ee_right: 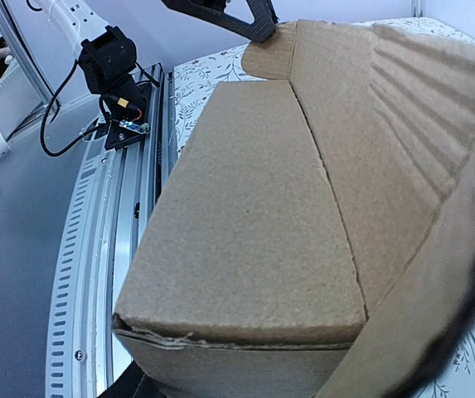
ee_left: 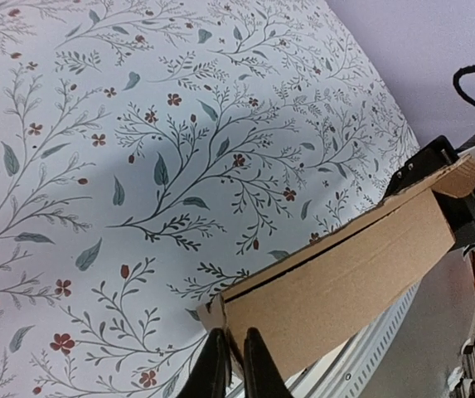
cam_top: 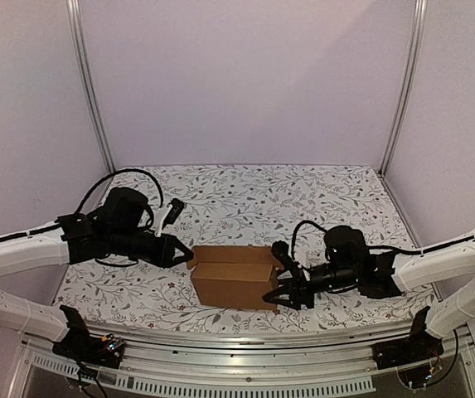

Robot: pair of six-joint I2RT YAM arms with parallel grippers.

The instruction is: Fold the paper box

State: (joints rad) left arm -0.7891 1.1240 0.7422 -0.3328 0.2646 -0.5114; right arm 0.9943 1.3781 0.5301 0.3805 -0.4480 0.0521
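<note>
Left end effector point(ee_left: 235, 365) clamps the plain paper box's point(cam_top: 233, 278) flap; right end effector point(cam_top: 277, 275) straddles its end, grip unclear.

Fixed camera, high behind me at 6 o'clock, faces 12 o'clock over the whole table point(cam_top: 245, 186). My left wrist camera eyes the paper box point(cam_top: 233, 278) close from 9 o'clock; my right wrist camera, nearer still, from 3 o'clock. All three share it.

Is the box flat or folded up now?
Folded up: the paper box stands as a carton with walls and a top panel; one flap at its right end sticks out.
</note>
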